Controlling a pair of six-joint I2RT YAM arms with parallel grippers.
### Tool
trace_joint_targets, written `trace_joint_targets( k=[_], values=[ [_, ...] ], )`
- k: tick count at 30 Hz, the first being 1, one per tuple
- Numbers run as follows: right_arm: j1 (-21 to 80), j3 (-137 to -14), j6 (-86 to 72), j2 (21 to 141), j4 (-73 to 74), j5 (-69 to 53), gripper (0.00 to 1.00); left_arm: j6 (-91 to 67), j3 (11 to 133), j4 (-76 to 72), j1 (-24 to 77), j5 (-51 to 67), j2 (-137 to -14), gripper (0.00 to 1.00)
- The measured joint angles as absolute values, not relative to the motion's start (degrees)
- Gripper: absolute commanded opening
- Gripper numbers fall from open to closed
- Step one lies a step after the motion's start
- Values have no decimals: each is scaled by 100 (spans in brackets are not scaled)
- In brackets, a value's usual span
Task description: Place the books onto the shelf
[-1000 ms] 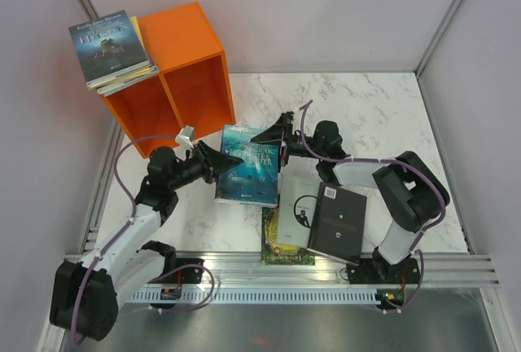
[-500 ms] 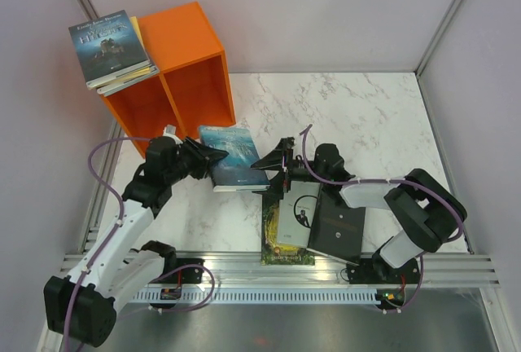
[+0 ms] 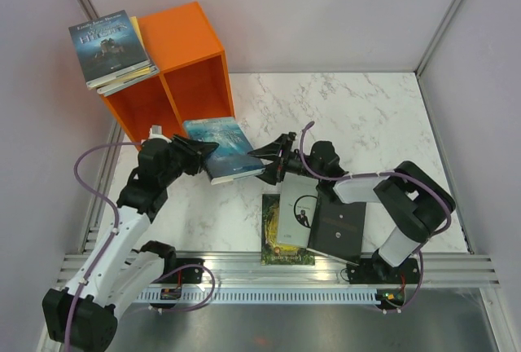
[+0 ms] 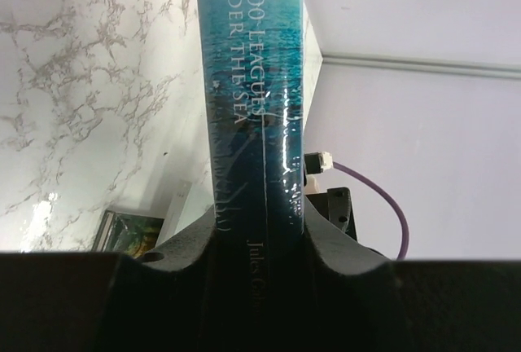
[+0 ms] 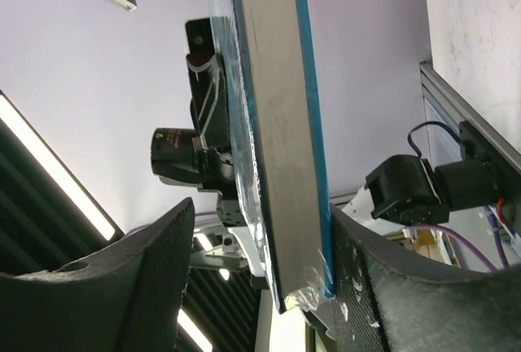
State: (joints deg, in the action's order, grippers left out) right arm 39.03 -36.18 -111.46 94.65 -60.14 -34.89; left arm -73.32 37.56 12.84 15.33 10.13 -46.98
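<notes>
left hand (image 3: 198, 151) clamps the teal book (image 3: 221, 143) by its spine, in the air just before the shelf (image 3: 195, 49); right hand (image 3: 269, 165) straddles the far edge, jaws apart; a mistimed squeeze could twist it loose onto the worktop (image 3: 366, 116).

You are looking at a bright orange shelf (image 3: 191, 59) on a white counter (image 3: 366, 116) veined in grey. The ocean book (image 3: 221, 147) carries teal-blue waves and pale lettering; alongside, a black book (image 3: 338, 226), a pale grey book (image 3: 299, 205), a green-gold book (image 3: 273, 242), and purple cables (image 4: 362, 179).
</notes>
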Motion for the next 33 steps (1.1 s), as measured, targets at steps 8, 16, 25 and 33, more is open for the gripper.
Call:
trace_joint_targets(
  k=[8, 16, 25, 33],
  values=[
    [3938, -3990, -11192, 9810, -6246, -3179, 50, -7721, 3492, 878, 1468, 821, -4519, 2],
    [4040, -4261, -11124, 10031, -6252, -3072, 12, -7891, 3441, 506, 1455, 897, -4639, 2],
    [3868, -4292, -10914, 9780, -5774, -3356, 0, -7896, 3437, 541, 1476, 1026, -4611, 31],
    [2812, -5662, -9249, 8860, -2676, -4198, 0, -6906, 4174, 1540, 1584, 1361, -4316, 82]
  ],
)
